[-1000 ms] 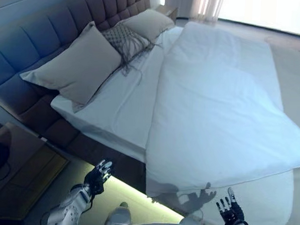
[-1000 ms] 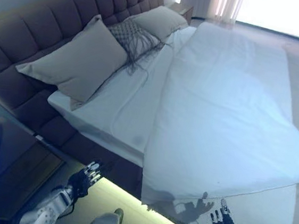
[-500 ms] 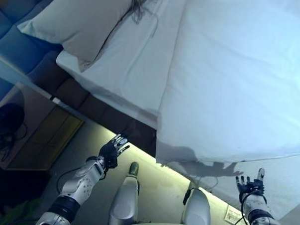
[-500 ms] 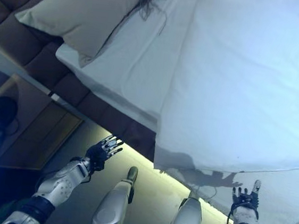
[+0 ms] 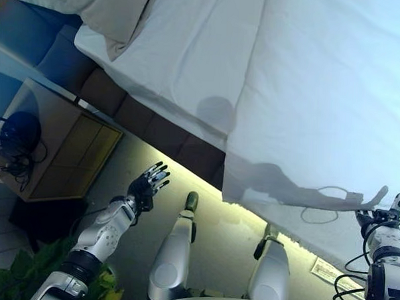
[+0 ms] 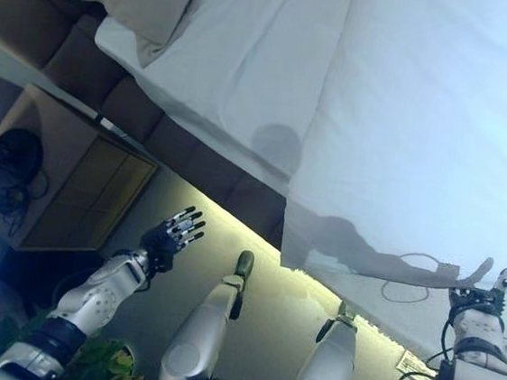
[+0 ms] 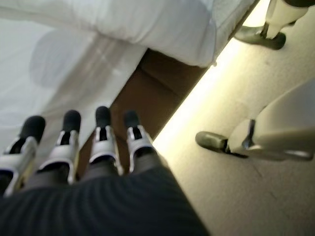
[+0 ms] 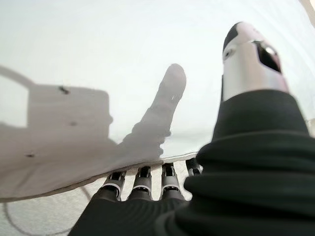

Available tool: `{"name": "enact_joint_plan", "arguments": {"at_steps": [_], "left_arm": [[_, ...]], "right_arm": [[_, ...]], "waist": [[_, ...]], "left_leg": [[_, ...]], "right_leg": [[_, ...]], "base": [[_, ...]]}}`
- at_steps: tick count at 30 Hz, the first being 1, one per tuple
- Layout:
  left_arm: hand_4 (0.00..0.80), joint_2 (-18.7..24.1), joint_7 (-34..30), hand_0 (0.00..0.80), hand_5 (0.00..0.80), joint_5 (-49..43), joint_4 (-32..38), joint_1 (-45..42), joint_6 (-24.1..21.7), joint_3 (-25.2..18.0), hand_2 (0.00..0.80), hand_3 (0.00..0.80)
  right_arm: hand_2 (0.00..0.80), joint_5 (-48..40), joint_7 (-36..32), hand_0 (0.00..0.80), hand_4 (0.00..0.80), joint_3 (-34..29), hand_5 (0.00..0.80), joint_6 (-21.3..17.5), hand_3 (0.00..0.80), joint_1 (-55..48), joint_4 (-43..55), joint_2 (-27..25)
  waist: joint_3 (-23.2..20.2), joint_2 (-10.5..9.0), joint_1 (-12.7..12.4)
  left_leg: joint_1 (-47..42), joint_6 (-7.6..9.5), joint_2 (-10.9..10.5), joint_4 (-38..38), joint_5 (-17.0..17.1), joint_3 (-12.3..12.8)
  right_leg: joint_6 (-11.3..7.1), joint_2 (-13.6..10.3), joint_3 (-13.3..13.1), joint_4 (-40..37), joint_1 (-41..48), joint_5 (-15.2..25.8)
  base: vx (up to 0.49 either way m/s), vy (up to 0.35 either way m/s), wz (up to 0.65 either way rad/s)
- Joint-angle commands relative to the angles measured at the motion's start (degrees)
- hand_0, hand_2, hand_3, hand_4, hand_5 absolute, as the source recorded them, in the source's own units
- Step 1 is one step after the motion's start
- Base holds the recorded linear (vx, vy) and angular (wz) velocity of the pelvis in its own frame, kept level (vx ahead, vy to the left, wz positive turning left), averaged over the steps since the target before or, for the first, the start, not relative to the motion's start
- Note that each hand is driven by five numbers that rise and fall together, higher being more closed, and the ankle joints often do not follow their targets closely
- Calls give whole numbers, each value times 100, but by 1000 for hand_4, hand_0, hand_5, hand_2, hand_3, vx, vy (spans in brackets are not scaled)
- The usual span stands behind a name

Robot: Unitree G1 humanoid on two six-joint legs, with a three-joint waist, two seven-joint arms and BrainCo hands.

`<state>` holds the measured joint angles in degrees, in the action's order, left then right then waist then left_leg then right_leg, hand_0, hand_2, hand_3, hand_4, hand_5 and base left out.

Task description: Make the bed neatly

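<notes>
white duvet [image 5: 322, 95] lies lengthwise along the bed, its near edge overhanging the side. right hand [image 6: 479, 291] sits at that hem, fingers tucked under, not gripping. left hand [image 5: 147, 185] hovers splayed, empty, over the floor [image 5: 216, 237].

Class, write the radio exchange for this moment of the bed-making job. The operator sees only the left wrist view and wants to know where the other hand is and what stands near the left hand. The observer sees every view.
Operator: I see my left hand's fingers, the sheet and the bed base. Where is the right hand?
Observer: The right hand is at the hanging edge of the white duvet, on the robot's right. It is not gripping the cloth.
Operator: What stands near my left hand?
Observer: The left hand is open over the floor and touches nothing. A wooden nightstand stands beside the bed, further to its left.
</notes>
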<state>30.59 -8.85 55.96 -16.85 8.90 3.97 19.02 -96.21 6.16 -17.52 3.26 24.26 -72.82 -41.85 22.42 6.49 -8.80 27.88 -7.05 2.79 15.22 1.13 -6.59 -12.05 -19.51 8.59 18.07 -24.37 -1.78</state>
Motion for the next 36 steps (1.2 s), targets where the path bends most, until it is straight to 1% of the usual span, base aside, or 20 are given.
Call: {"name": "enact_joint_plan", "arguments": {"at_steps": [1,2,4,7,14,17,18,19,22,25,27,28,32,34,36], "left_arm": [[0,256,-107,0,0,251,283,113,-265,-86,0,0],[0,294,-93,0,0,281,314,109,-265,-102,0,0],[0,323,-78,0,0,276,342,99,-292,-105,0,0],[0,371,-41,0,0,226,382,83,-295,-171,0,0],[0,504,-25,0,0,280,428,52,-328,-321,0,0],[0,594,-39,0,0,283,448,0,-311,-410,0,0],[0,642,-90,0,0,276,427,-15,-311,-463,0,0],[0,659,-104,0,0,273,420,-5,-305,-480,0,0],[0,739,-179,0,0,304,356,-3,-282,-541,0,0],[0,802,-241,0,0,290,310,-6,-265,-570,0,0],[0,834,-256,0,0,271,281,-12,-275,-596,0,0],[0,862,-254,0,0,263,272,0,-276,-629,0,0],[0,989,-238,0,0,236,147,119,-310,-731,0,0],[0,989,-256,0,0,157,97,188,-336,-764,0,0],[0,930,-288,0,0,112,81,220,-400,-784,0,0]], "right_arm": [[0,-329,517,0,0,-167,0,97,0,96,-39,-385],[0,-383,675,0,0,-174,0,183,0,124,-103,-453],[0,-409,775,0,0,-181,0,221,0,142,-198,-523],[0,-458,810,0,0,-216,0,232,0,142,-223,-555],[0,-519,926,0,0,-441,0,154,0,63,-250,-815],[0,-510,864,0,0,-564,0,179,0,-62,-256,-899],[0,-489,812,0,0,-622,0,208,0,-135,-260,-947],[0,-482,789,0,0,-647,0,226,0,-157,-266,-966],[0,-509,571,0,0,-728,0,351,0,-311,-343,-1059],[0,-540,570,0,0,-829,0,401,0,-396,-328,-1130],[0,-515,601,0,0,-868,0,364,0,-461,-287,-1117],[0,-520,627,0,0,-896,0,355,0,-497,-253,-1098],[0,-529,566,0,0,-907,0,350,0,-556,-137,-963],[0,-490,460,0,0,-833,0,394,0,-466,-73,-922],[0,-377,244,0,0,-694,0,363,0,-363,9,-897]], "waist": [[-99,-8,-62],[-89,3,-84],[-72,9,-115],[-37,-9,-140],[5,7,-103],[26,-15,-106],[38,-42,-104],[38,-52,-103],[39,-97,-91],[26,-130,-72],[10,-149,-72],[8,-158,-66],[35,-208,-63],[70,-199,-51],[145,-119,-10]], "left_leg": [[444,104,262,-414,496,-86],[478,109,237,-418,506,-90],[528,106,208,-373,494,-106],[605,112,175,-259,453,-110],[731,137,151,-191,433,-7],[749,135,161,-165,419,-16],[735,123,186,-143,365,-17],[762,125,185,-153,414,-24],[772,109,222,-142,408,-36],[754,95,269,-171,410,-21],[713,89,293,-192,370,-4],[734,93,292,-220,427,-7],[748,108,303,-306,459,-19],[772,126,287,-362,493,-6],[800,139,238,-366,508,-4]], "right_leg": [[-80,-357,-110,-533,-313,941],[-79,-354,-96,-527,-332,931],[-70,-354,-64,-509,-357,923],[-55,-329,-32,-477,-389,899],[-40,-284,-34,-458,-456,839],[-27,-266,-12,-410,-467,807],[-29,-248,0,-372,-452,738],[-23,-241,3,-387,-472,777],[-18,-172,24,-368,-471,734],[-22,-127,64,-413,-422,721],[-13,-116,91,-407,-374,674],[-6,-114,99,-421,-385,717],[-21,-103,125,-411,-447,750],[-35,-89,118,-422,-508,764],[-34,-77,63,-376,-609,748]], "base": [[21,-65,5],[17,-62,5],[24,-71,7],[27,-90,5],[4,-46,0],[1,-83,-1],[-20,-101,-1],[-22,-102,0],[-25,-90,0],[-8,-76,-2],[-2,-76,-1],[-38,-99,1],[-65,-127,-3],[-83,-80,-3],[-75,-3,-1]]}}
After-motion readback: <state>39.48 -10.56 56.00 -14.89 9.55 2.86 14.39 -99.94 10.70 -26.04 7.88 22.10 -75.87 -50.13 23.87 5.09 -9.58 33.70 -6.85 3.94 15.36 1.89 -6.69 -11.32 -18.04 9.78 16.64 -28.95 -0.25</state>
